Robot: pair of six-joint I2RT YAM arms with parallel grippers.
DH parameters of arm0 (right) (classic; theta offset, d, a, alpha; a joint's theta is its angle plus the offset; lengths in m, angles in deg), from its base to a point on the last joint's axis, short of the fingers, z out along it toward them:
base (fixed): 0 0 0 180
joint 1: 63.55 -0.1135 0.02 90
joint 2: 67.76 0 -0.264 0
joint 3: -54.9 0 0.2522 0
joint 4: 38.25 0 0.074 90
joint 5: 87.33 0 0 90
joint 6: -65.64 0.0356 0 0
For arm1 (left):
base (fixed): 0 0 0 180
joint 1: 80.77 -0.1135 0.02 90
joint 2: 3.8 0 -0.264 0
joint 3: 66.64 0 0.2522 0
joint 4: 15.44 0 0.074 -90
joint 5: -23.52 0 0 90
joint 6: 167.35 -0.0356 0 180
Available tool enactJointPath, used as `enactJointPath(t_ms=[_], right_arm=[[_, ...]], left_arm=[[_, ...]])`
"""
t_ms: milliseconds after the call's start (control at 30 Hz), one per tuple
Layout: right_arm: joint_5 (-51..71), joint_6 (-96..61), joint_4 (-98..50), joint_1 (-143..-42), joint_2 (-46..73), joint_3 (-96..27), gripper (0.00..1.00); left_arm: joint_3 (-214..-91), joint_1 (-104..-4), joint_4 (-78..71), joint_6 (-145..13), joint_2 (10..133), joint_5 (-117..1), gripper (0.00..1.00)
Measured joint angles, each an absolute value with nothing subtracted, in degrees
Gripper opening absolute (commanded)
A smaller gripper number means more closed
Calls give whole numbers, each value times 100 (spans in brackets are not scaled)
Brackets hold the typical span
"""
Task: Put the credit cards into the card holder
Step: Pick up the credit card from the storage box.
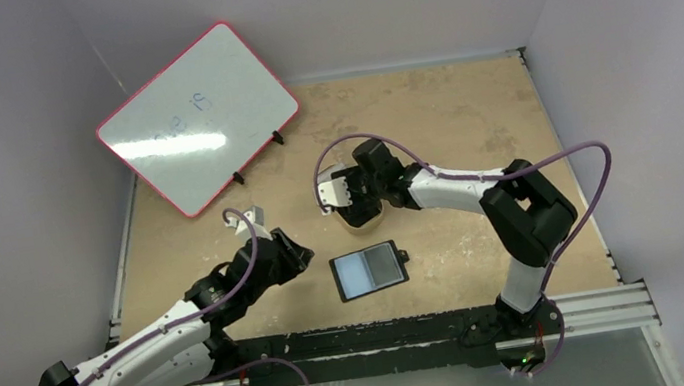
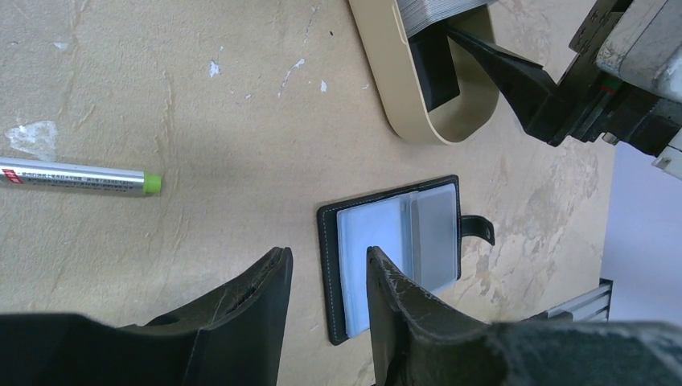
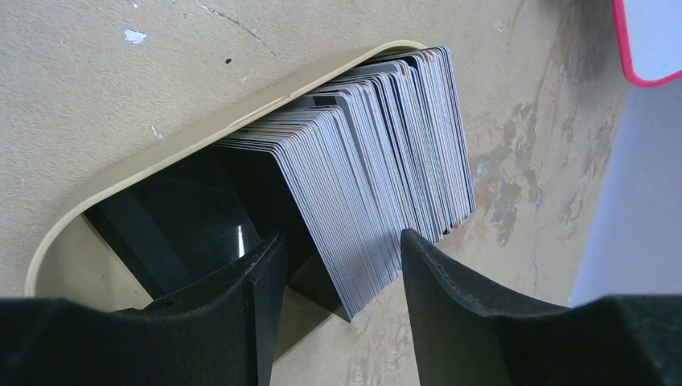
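Parted right fingers [image 3: 233, 322] astride credit cards [image 3: 378, 153] (maybe touching); parted left fingers [image 2: 241, 322] beside card holder [image 2: 394, 241]

The surface [image 2: 161, 96] is matt tan board, scuffed and chipped white in spots. The cards [image 3: 378, 161] look like smooth plastic with a dull sheen. The holder [image 2: 418, 233] has a black stitched, leather-like cover and glossy clear sleeves. The tin [image 2: 386, 72] is smooth and satin. The pen [image 2: 72, 175] shines silvery. The right end effector [image 3: 339, 237] has matt black, faintly grained fingers.
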State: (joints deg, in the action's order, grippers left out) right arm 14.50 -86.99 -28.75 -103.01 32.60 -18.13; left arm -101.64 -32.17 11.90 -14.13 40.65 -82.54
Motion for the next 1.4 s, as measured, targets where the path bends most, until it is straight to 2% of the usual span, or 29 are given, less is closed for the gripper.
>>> enactJointPath(t_ms=[667,1033,1133,1300,1400], right_arm=[[1074,-8763,-3038,-10303,3301,-1813,41],[965,-8765,-2918,-10301,3301,-1979,29],[948,-8765,-2807,-10301,3297,-2062,22],[917,-8789,-2608,-10301,3183,-2080,2],[919,-8778,-2475,-10301,3083,-2080,0]], left_arm=[[-10105,-3217,1105,-1570,4292,-8140,39],[-10017,-3217,1127,-1608,4146,-8116,39],[-10017,-3217,1125,-1608,4141,-8085,39],[-10002,-3217,1121,-1605,4139,-8024,39],[-9950,-3217,1118,-1605,4122,-7996,39]])
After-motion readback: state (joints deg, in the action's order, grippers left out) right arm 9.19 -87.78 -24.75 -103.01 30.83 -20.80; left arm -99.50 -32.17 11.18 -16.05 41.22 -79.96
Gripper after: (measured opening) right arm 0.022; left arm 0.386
